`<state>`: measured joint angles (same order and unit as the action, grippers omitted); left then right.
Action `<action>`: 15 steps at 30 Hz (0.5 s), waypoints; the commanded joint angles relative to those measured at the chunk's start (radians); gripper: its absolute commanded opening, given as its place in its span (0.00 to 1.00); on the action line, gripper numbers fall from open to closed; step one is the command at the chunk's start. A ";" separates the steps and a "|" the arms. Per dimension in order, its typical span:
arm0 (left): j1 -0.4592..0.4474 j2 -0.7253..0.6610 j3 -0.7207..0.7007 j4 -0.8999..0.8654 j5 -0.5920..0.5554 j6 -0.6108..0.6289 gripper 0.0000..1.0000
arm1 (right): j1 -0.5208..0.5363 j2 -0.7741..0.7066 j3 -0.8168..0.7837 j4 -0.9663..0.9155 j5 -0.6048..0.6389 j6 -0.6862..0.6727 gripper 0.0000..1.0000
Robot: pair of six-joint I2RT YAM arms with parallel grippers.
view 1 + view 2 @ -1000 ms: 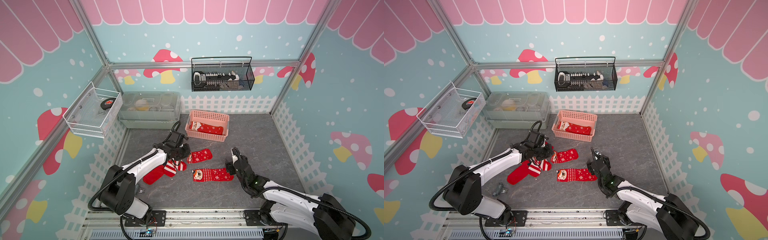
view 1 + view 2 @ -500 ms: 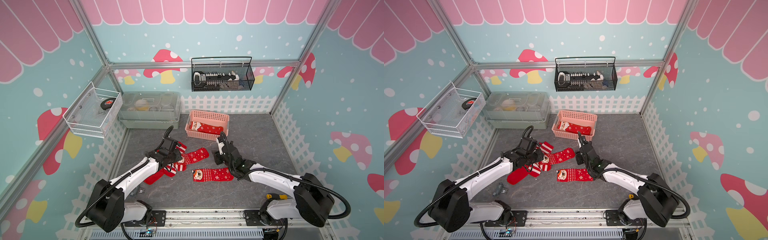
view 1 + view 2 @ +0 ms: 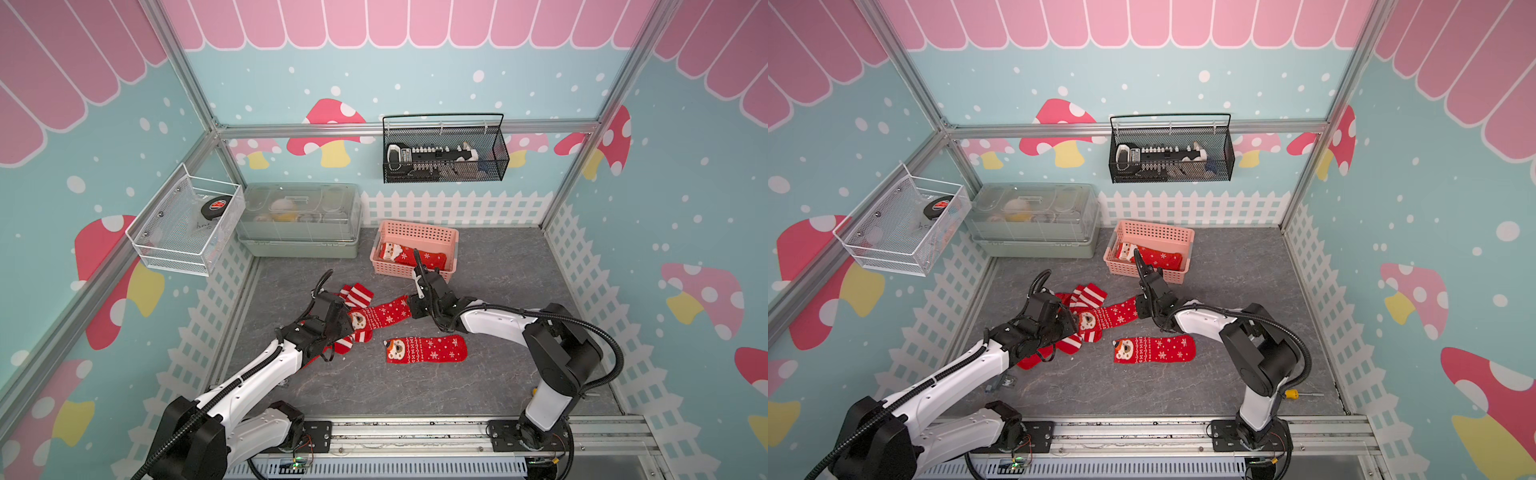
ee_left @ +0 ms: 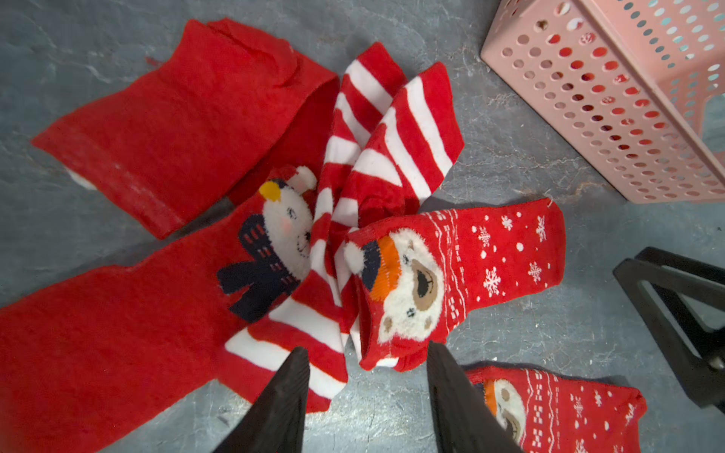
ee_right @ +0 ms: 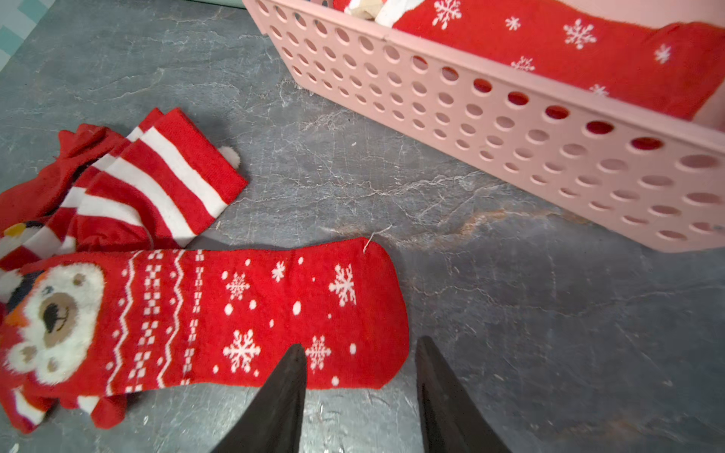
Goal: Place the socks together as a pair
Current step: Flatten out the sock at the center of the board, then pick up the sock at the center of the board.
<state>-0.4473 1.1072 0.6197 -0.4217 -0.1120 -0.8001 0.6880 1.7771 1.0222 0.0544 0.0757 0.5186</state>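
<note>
1. Pointing at the cuff of the bear sock [image 4: 451, 274], the left gripper [image 4: 365, 351] stands parted, holding nothing.
2. At its toe, the right gripper [image 5: 359, 347] straddles the edge, jaws apart.
3. The matching sock [image 3: 424, 350] lies nearby.

Pink basket [image 3: 417, 232] beside lidded green box [image 3: 299, 249] — black rack [image 3: 444, 174] above.

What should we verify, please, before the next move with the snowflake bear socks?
1. Left claw open over the upper bear sock's cuff: ok.
2. Right claw open, straddling its toe edge: ok.
3. That sock free of the striped socks: not ok, its cuff lies on them.
4. Lone bear sock flat, uncovered: ok.
5. Pink basket apart from both bear socks: ok.
</note>
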 commanded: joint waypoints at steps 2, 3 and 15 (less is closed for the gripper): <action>0.005 -0.006 -0.027 0.077 0.039 -0.086 0.49 | -0.030 0.064 0.070 -0.061 -0.074 0.062 0.43; 0.004 -0.003 -0.030 0.084 0.038 -0.096 0.49 | -0.039 0.077 0.081 -0.068 -0.091 0.068 0.44; -0.004 0.109 -0.044 0.171 0.081 -0.143 0.45 | -0.061 0.167 0.123 -0.090 -0.117 0.116 0.44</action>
<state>-0.4477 1.2041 0.5865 -0.2878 -0.0387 -0.9100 0.6273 1.9186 1.1240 -0.0044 -0.0273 0.6109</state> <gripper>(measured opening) 0.452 0.438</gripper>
